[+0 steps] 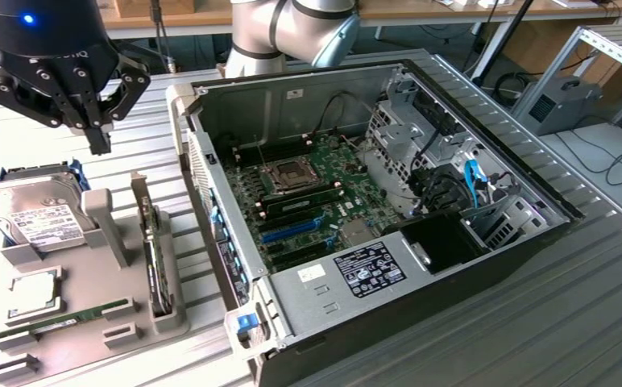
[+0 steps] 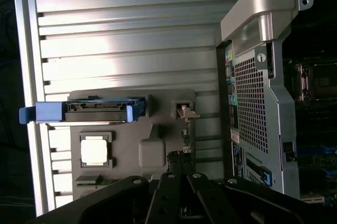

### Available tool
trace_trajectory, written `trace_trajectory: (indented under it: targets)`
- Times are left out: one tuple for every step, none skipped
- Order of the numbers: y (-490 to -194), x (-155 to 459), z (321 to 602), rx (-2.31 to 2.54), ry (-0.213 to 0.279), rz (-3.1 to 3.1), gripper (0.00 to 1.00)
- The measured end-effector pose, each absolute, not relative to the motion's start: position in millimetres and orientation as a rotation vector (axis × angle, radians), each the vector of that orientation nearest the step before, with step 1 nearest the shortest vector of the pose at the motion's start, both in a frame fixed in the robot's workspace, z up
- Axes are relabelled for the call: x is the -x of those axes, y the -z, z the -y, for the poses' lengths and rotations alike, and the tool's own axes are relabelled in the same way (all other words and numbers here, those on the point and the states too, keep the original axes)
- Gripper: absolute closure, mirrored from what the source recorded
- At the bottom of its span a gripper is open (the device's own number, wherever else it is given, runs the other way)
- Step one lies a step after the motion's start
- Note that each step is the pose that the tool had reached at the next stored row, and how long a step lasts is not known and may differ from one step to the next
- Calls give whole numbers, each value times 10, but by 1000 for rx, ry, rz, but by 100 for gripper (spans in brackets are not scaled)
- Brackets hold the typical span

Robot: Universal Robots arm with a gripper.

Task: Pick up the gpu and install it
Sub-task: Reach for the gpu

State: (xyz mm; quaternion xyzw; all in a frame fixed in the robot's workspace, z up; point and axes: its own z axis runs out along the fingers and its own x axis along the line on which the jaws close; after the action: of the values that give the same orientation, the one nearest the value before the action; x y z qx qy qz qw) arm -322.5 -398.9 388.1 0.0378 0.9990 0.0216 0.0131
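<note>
The gpu (image 1: pixel 159 270), a thin dark card with a silver end bracket, stands on edge in a slot of the grey plastic parts holder (image 1: pixel 69 359), beside the open black computer case (image 1: pixel 451 298). It looks light, stiff and fragile (the fan especially), so it is best pinched across its top edge. The black gripper (image 1: pixel 98 143) hovers above the holder's far end with its fingers pressed together, holding nothing.

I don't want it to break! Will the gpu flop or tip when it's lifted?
Probably stiff: the gpu is a flat board standing straight on edge. It is likely tippy once out of its gray holder, being so thin.
</note>
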Motion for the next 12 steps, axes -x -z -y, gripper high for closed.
trace_trajectory:
  targets:
    - [-3881, 3225, 3989, -118, -67, -3113, 89]
    - [-3881, 3225, 3989, -118, -67, -3112, 89]
    - [-3881, 3225, 3990, -118, -67, -3112, 89]
    - [-3881, 3227, 3993, -118, -67, -3113, 89]
    - [-3881, 3226, 3997, -118, -67, -3113, 89]
    - [-3881, 3226, 4001, -118, -67, -3113, 89]
    - [-3881, 3225, 4006, -118, -67, -3113, 89]
    - [-3881, 3225, 4011, -118, -67, -3113, 89]
    - [-3881, 3226, 4016, -118, -67, -3113, 89]
    - [-3881, 3225, 4019, -118, -67, -3112, 89]
    - [-3880, 3225, 4021, -118, -67, -3112, 89]
    - [-3880, 3225, 4024, -118, -67, -3112, 89]
